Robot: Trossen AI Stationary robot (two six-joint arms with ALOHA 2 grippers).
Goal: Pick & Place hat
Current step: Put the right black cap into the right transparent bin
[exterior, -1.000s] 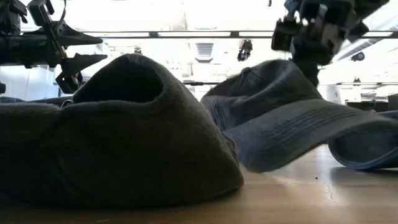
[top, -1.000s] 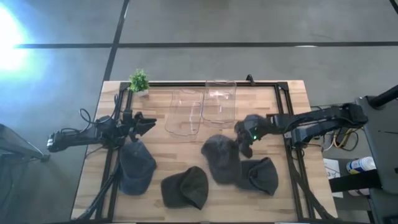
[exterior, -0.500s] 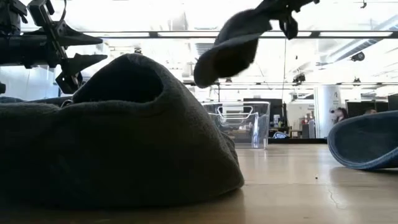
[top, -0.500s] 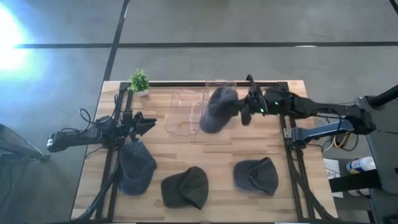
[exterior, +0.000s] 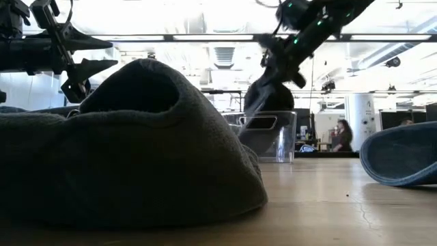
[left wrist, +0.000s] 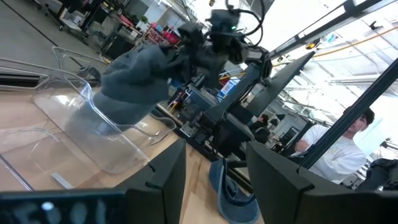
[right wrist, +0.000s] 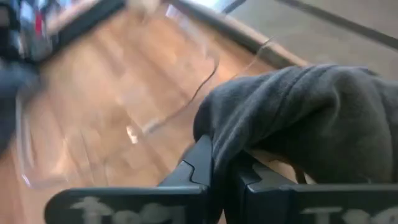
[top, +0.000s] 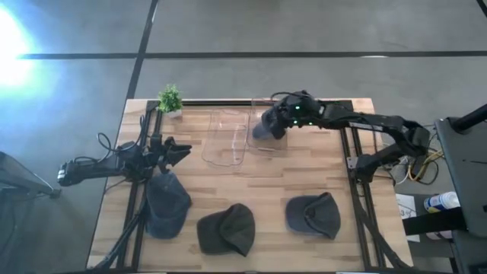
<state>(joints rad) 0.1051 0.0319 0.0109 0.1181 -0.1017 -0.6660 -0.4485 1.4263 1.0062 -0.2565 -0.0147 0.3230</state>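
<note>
Right gripper is lowering a hat into the far bin

Near the camera three hats are lying untouched; farther back, the right gripper [top: 283,118] is clenching the grey hat [top: 266,124], which is hanging directly below it over the clear bin [top: 268,141], while the left gripper [top: 176,150], fingers parted, is waiting well apart.

**Hidden, cropped and blurred**

- Dark grey fabric cap [right wrist: 298,118] held over the clear plastic bin [right wrist: 118,118]: cut by the right wrist picture's edge; brim unseen there.
- Bin blurred in that view; far wall indistinct.
- Low view: blue-grey cap [exterior: 399,154] cropped at the edge, well apart from the bin.
- Big dark cap [exterior: 130,150] blocks the table behind it.
- Right gripper [top: 280,122] fingertips buried in fabric.
</note>
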